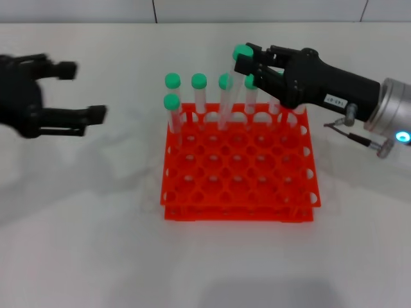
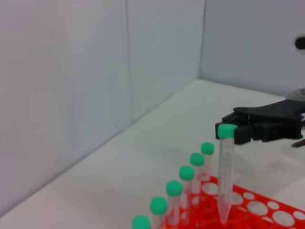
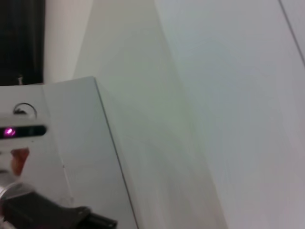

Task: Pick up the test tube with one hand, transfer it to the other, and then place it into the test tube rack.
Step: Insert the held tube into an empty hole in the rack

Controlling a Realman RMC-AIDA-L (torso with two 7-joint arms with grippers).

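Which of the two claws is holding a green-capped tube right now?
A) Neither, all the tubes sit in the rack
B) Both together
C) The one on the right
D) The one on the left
C: the right gripper is shut on the test tube just below its cap, its tip over the test tube rack, while the left gripper is open and empty off to the side.

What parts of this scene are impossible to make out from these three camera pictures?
- Right wrist view: mostly walls; neither the orange-red plastic rack nor the green-capped clear tube shows.
- Head view: the black labelled right pincer covers the tube's upper part; which hole it aims at is unclear.
- Head view: the black left pincer is blurred and cut by the edge.
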